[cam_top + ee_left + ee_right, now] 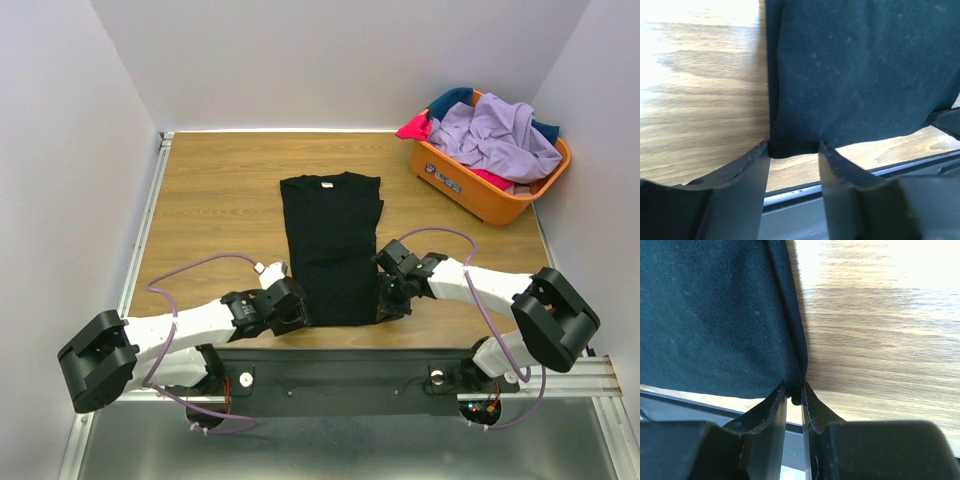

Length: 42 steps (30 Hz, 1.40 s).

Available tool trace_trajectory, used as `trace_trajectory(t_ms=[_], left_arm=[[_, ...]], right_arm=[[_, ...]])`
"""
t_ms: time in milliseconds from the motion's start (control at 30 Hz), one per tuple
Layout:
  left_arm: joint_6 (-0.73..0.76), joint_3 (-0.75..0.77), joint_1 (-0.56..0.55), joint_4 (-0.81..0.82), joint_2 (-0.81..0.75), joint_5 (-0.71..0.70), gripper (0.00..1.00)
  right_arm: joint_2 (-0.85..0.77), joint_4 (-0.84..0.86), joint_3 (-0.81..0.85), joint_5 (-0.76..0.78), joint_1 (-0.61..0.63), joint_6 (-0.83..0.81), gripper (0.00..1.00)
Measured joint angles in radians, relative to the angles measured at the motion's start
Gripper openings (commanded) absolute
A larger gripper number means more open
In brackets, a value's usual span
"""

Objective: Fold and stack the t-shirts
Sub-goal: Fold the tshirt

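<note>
1. Wood-grain table (220,190) with plain white walls on three sides, and two arms reaching in from the near edge.
2. One black t-shirt (330,250) lies flat mid-table, folded into a long narrow strip. Its long axis runs from the near edge toward the far wall, with the collar and white label (325,184) at the far end and the hem at the near end.
3. One orange basket (480,195) sits in the far right corner, well apart from the black one. Three colours show in the pile: a lavender shirt (500,135) on top, a pink-red shirt (415,128) and a teal shirt (452,98) poking out. An exact count beyond that can't be made.
4. The left gripper (794,146) is at the hem's near-left corner. Its jaws stand roughly half apart, straddling the corner without pinching it.
5. The right gripper (792,387) is at the near-right corner, jaws narrow and still open around the folded edge of the cloth.
</note>
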Motion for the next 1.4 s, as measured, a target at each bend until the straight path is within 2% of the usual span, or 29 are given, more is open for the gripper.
trace_trajectory(t_ms=[233, 333, 367, 467, 767, 967, 1233, 1400], left_arm=[[0.001, -0.006, 0.000, -0.009, 0.000, 0.001, 0.36], [-0.005, -0.016, 0.000, -0.011, -0.011, 0.001, 0.22], [-0.007, -0.016, 0.000, -0.011, -0.012, 0.002, 0.14], [-0.008, -0.016, 0.000, -0.007, -0.012, 0.003, 0.00], [0.033, -0.010, 0.000, -0.035, -0.055, 0.016, 0.00], [0.086, 0.100, 0.000, -0.121, -0.147, 0.035, 0.00], [0.136, 0.155, 0.000, -0.192, -0.197, 0.174, 0.00], [0.151, 0.155, 0.000, -0.255, -0.298, 0.258, 0.00]], right_arm=[[0.005, -0.003, 0.005, -0.001, 0.000, -0.010, 0.22], [0.006, -0.003, 0.006, -0.002, 0.001, -0.013, 0.18], [0.007, -0.003, 0.007, -0.002, 0.002, -0.014, 0.13], [0.009, -0.002, 0.009, -0.002, 0.005, -0.021, 0.02], [-0.022, -0.065, 0.040, -0.006, 0.006, -0.036, 0.00], [-0.126, -0.168, 0.130, -0.022, 0.006, -0.053, 0.00], [-0.135, -0.330, 0.256, -0.085, 0.006, -0.124, 0.01], [-0.138, -0.449, 0.325, -0.140, 0.006, -0.172, 0.00]])
